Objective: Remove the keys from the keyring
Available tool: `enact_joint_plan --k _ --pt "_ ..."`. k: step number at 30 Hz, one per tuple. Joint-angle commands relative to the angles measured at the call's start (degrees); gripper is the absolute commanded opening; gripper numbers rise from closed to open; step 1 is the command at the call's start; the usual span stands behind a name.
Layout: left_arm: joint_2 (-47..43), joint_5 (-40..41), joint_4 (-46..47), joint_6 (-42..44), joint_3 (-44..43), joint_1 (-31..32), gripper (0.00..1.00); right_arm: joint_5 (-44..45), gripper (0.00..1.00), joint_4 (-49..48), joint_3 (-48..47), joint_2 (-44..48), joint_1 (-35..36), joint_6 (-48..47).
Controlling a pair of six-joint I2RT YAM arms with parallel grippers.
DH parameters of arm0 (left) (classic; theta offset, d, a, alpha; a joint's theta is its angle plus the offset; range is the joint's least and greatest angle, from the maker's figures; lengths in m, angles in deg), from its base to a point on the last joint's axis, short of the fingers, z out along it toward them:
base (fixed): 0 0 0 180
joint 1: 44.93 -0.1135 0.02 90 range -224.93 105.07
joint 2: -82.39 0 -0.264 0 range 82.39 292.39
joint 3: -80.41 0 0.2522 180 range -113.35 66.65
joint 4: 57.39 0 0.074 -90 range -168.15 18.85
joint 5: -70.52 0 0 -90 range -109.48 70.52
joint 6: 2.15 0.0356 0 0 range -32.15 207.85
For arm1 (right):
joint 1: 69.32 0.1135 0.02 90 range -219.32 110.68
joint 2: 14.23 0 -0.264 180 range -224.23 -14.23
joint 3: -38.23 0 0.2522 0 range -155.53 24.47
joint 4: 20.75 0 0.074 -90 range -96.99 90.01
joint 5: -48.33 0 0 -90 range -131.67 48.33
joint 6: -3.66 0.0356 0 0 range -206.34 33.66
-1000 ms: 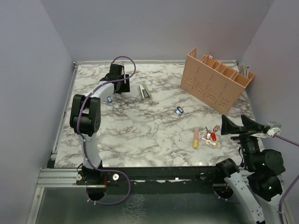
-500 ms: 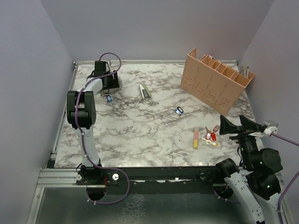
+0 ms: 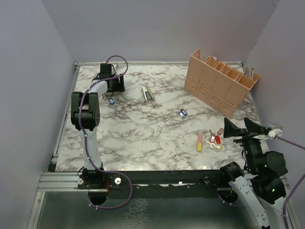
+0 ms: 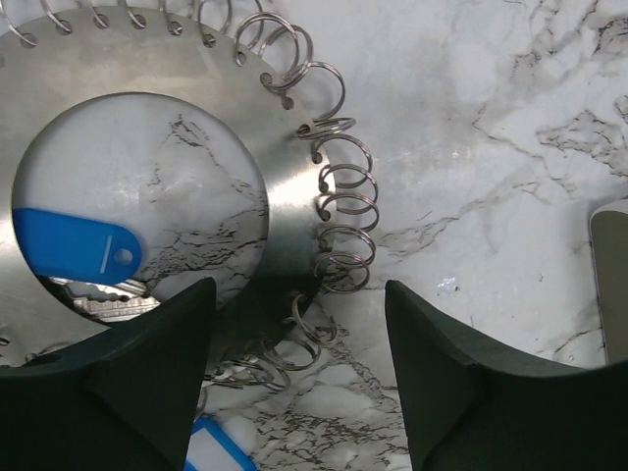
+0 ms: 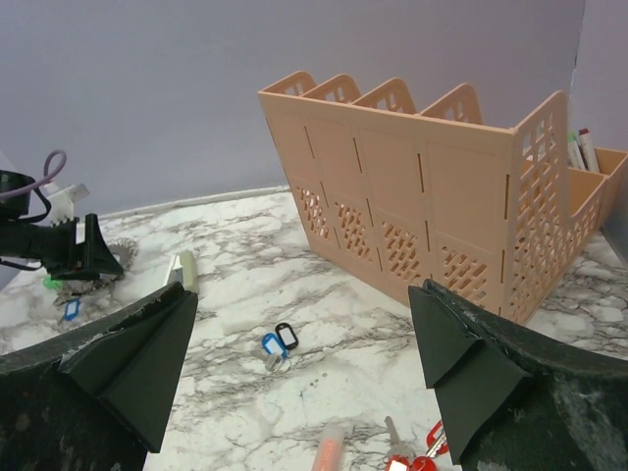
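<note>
At the far-left corner, left claw (image 4: 296,290) points down — spread wide above the keyring (image 4: 147,54)

The left gripper (image 3: 114,86) has gone to the left and a little nearer since one second ago, and the right gripper (image 3: 242,128) has barely moved.
</note>
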Motion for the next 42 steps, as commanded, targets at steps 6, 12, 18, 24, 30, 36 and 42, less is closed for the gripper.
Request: enact_joint_plan --k 6,12,18,24,30,36,42 --pt "-4.0 8.0 -9.1 0.2 8.1 7.9 0.66 -1.0 1.00 1.6 -0.4 5.6 0.4 -0.4" --pt "-13.1 7.3 -7.6 -7.5 19.1 9.8 0.64 -0.2 1.00 2.3 -0.8 5.6 0.4 0.2" --pt "-25.8 0.1 3.6 -18.6 37.2 13.0 0.65 4.6 1.00 2.1 -0.6 5.5 0.4 2.9" --pt "-36.7 -3.7 16.4 -28.4 51.7 17.8 0.66 4.2 1.00 3.3 -1.0 5.1 0.4 8.8" --pt "-43.1 -4.4 26.5 -35.5 58.5 25.1 0.68 -2.1 1.00 7.2 0.5 3.5 0.4 20.6" --pt "-41.3 -4.6 37.2 -40.1 59.5 34.0 0.69 -14.8 1.00 1.4 6.6 -0.8 0.4 25.9" --pt "-46.3 -1.3 40.0 -38.8 59.0 35.2 0.70 -25.8 1.00 -8.1 13.8 -11.4 0.4 27.6"
